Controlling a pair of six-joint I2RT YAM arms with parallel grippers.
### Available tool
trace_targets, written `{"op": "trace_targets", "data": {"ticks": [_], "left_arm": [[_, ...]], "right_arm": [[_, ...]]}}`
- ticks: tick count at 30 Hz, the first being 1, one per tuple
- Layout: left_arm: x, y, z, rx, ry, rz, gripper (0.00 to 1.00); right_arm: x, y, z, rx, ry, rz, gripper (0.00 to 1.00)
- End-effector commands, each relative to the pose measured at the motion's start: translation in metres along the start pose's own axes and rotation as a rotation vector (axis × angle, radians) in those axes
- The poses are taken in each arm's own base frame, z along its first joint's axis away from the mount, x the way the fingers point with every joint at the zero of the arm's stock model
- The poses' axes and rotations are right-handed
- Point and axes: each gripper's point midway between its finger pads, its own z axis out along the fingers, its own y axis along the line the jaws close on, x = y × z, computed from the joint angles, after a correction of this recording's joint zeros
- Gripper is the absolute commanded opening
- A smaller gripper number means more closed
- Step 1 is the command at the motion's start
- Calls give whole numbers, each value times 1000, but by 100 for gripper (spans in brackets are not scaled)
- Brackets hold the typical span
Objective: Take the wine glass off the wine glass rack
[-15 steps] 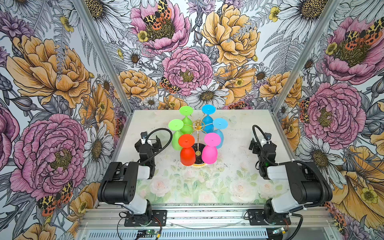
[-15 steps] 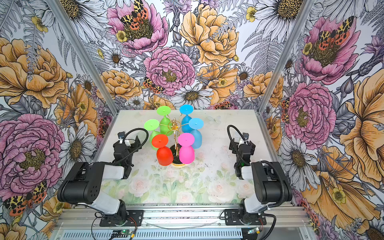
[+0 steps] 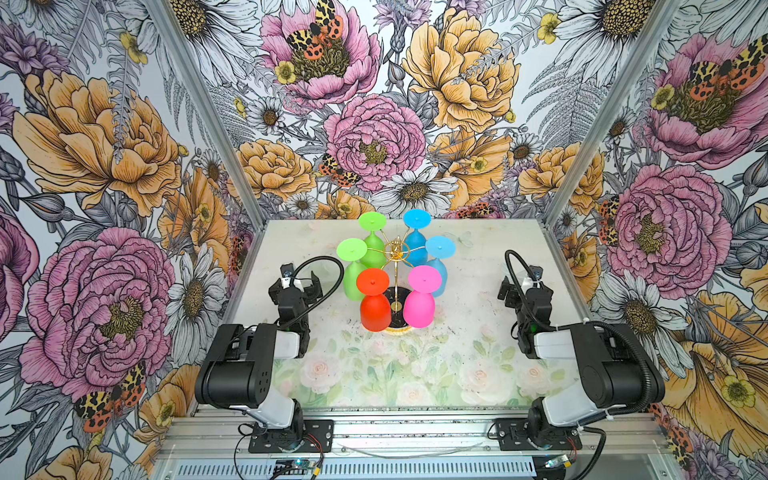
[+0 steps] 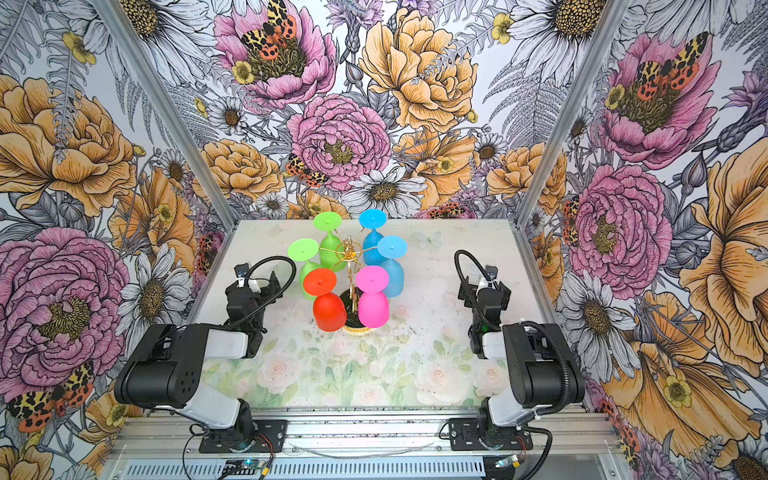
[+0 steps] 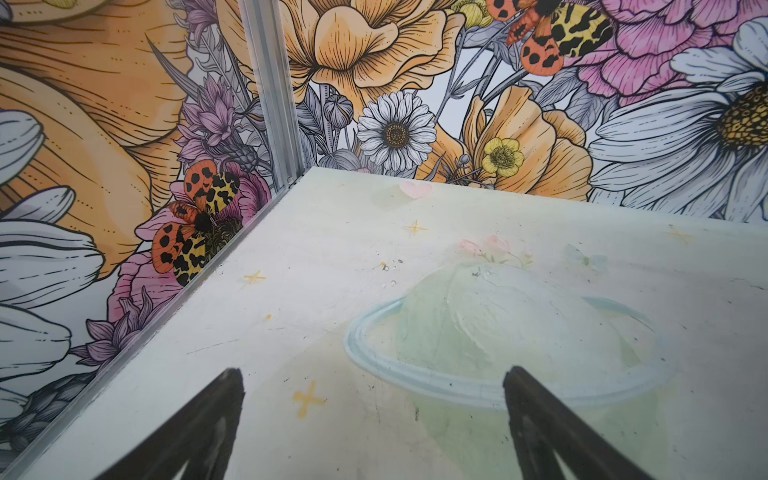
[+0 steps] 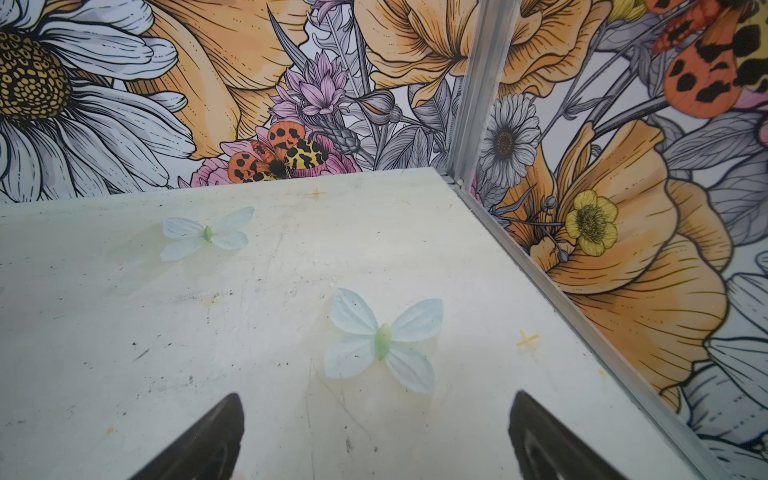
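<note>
The rack stands on its black base at the middle of the table, as both top views show. Six glasses hang from it upside-down, feet up, ringed round the pole. The red glass is at 7 o'clock and the pink glass at 5. The green glasses are at 9 and 11, the blue glasses at 1 and 3. The left gripper is at 9 o'clock from the rack and the right gripper at 3 o'clock. Both are well apart from it and point toward 12. In the wrist views the left fingers and the right fingers stand wide apart over bare table and hold nothing.
</note>
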Motion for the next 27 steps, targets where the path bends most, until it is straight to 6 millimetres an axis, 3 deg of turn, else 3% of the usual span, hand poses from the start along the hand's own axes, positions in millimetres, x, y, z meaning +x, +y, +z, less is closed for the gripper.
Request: {"op": "trace_targets", "data": {"ticks": [1,13,18,22,27], "left_arm": [[-2,0,-1,14,-15,-20,99],[-3,0,-1,18,-17,-23,99],[-8,-5,-8,70,-41,-30,99],[-26,8,-21,18,-51,-55,99],[-48,8,-42,-8,-46,-82,99]], "right_arm": [[-11,-1,2,12,-30,10,99],[-11,-1,2,16,-33,7,98],[-22,-2,-6,33,-41,-2,96],[-51,-9,-18,70,-40,8,94],[-85,-10,-40,51,21,96,93]]}}
